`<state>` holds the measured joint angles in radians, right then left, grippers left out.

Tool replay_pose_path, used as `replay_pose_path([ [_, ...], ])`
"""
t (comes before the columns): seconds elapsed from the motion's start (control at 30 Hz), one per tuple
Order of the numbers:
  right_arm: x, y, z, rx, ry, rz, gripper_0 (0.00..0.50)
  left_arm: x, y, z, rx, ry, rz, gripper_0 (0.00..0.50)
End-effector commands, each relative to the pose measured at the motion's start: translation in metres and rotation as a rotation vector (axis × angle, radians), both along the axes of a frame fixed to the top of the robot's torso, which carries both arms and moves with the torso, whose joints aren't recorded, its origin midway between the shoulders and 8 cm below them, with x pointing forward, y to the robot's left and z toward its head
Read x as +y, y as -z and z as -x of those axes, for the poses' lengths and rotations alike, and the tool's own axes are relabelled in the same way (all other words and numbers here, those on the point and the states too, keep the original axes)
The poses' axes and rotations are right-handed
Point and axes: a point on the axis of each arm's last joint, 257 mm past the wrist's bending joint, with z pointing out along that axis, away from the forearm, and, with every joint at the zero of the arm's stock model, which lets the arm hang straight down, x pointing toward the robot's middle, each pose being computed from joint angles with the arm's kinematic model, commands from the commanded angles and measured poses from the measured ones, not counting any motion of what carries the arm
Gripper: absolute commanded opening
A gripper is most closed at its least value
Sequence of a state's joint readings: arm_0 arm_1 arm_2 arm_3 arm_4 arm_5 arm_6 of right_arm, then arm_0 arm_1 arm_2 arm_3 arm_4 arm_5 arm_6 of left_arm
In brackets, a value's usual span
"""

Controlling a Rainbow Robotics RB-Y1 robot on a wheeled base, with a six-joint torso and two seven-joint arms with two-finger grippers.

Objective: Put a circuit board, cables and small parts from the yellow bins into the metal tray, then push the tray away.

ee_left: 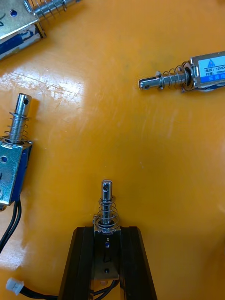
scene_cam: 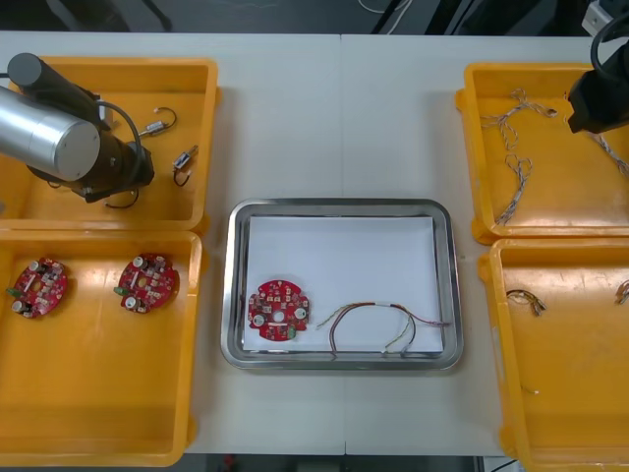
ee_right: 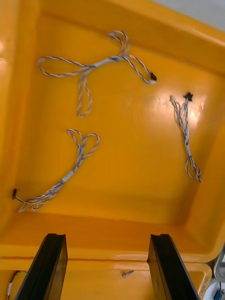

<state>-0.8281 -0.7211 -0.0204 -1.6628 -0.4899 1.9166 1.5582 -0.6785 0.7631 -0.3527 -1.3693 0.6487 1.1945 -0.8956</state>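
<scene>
**Left hand clamped on a small metal part; right hand open over the cable bin**

I note the light desk (scene_cam: 344,118) carrying four yellow bins, two on each side, with the metal tray (scene_cam: 341,206) between them, white inside.

Left arm: it reaches into the far left bin (scene_cam: 201,108). In the left wrist view the left hand (ee_left: 107,229) is low over the bin floor. Its fingers are closed on the body of a small metal part (ee_left: 107,201), whose sprung pin stands out past the fingertips.

Right arm: it is above the far right bin (scene_cam: 472,147). In the right wrist view the right hand (ee_right: 107,239) has its fingers wide apart with nothing between them.

Tray contents: one round red circuit board (scene_cam: 278,312) lies at the near left of the tray. A looped cable (scene_cam: 378,320) lies just beside it to the right.

Near left bin (scene_cam: 192,295): two more boards (scene_cam: 39,287) (scene_cam: 147,282) lie side by side, apart.

Far right bin: three twisted blue and white cables (ee_right: 89,68) (ee_right: 70,173) (ee_right: 186,136) lie loose and separate on the floor, all clear of the open fingers.

Far left bin: three other metal parts (ee_left: 187,75) (ee_left: 14,159) (ee_left: 23,23) lie around the held one, none touching it.
</scene>
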Motion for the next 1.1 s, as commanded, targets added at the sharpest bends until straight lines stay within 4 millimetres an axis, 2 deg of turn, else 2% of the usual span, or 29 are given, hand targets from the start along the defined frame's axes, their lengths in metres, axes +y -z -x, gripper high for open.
replay_pose_path([
  [0.03,-0.030,-0.007,-0.001,-0.018,0.123,-0.055,0.500,-0.011,-0.040,-0.004,-0.020,0.070,-0.043,0.000],
  [0.17,-0.039,0.004,-0.001,0.001,0.179,-0.068,0.500,-0.009,-0.055,0.009,0.009,0.055,-0.040,0.000],
  [0.33,-0.040,0.016,-0.002,0.011,0.233,-0.136,0.500,-0.013,-0.073,0.025,0.033,0.052,-0.038,0.000],
  [0.57,-0.031,0.025,-0.007,-0.017,0.324,-0.245,0.500,-0.035,-0.091,0.054,0.074,0.082,-0.051,0.000],
  [0.87,-0.009,0.038,-0.018,-0.055,0.432,-0.357,0.500,-0.090,-0.102,0.087,0.091,0.188,-0.037,0.000],
  [1.1,0.004,0.061,-0.032,-0.050,0.486,-0.445,0.500,-0.150,-0.105,0.112,0.074,0.248,0.018,0.000],
])
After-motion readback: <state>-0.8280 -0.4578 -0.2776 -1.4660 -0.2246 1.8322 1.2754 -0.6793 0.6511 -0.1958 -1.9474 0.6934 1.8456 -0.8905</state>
